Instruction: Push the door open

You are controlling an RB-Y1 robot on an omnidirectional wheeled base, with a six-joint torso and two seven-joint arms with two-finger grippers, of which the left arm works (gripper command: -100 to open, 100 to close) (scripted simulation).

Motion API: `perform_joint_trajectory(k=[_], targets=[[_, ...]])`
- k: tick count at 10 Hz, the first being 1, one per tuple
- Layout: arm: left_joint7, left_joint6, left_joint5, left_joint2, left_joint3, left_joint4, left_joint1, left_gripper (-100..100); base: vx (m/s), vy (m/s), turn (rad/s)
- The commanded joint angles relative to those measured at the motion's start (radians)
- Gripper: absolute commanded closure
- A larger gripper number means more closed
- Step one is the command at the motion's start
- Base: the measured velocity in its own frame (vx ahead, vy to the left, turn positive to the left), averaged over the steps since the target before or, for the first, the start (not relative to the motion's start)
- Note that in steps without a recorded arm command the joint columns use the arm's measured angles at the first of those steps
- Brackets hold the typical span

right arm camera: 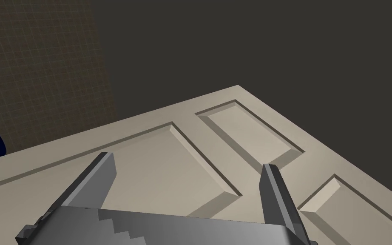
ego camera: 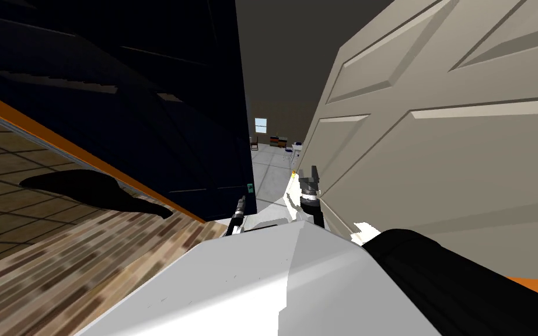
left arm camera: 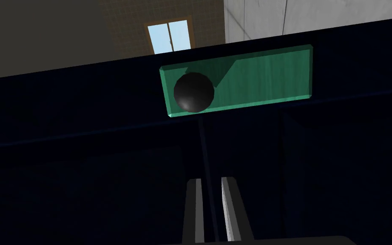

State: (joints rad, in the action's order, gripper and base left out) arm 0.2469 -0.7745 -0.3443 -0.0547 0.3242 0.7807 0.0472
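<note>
Two door leaves flank me in the head view. On my left stands a dark navy door (ego camera: 145, 116), with a small green plate (ego camera: 250, 188) at its edge. My left gripper (ego camera: 240, 201) sits low beside that edge. The left wrist view looks along the partly open left gripper (left arm camera: 210, 180) at the navy door (left arm camera: 84, 149), its green plate (left arm camera: 259, 78) and a black round knob (left arm camera: 194, 92). On my right a beige panelled door (ego camera: 437, 163) swings away. My right gripper (ego camera: 308, 174) is raised close to its face. In the right wrist view the right gripper (right arm camera: 187, 161) is open over the beige panels (right arm camera: 250, 132).
Between the two doors a narrow gap opens onto a room with a pale floor (ego camera: 268, 169), a window (ego camera: 260, 124) and some furniture (ego camera: 279, 143). An orange skirting (ego camera: 58, 140) and wood-patterned floor (ego camera: 58, 256) lie on my left.
</note>
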Motion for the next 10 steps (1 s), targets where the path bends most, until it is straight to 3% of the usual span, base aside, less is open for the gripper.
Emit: perform_joint_trajectory(k=[1,3,4,5,10], targets=[[-0.001,-0.001,-0.006,0.012,0.003,0.006,-0.006,-100,-0.212,-0.058,0.047],[-0.002,0.000,-0.012,0.035,0.005,0.014,-0.012,-100,-0.228,-0.032,0.048],[-0.004,-0.004,-0.010,0.026,0.004,0.006,-0.008,-100,-0.097,-0.005,0.003],[-0.004,-0.007,-0.011,0.015,0.001,0.003,-0.007,-100,0.111,-0.043,-0.039],[-0.005,-0.018,-0.013,0.005,-0.007,-0.006,-0.002,-100,0.204,-0.019,-0.023]])
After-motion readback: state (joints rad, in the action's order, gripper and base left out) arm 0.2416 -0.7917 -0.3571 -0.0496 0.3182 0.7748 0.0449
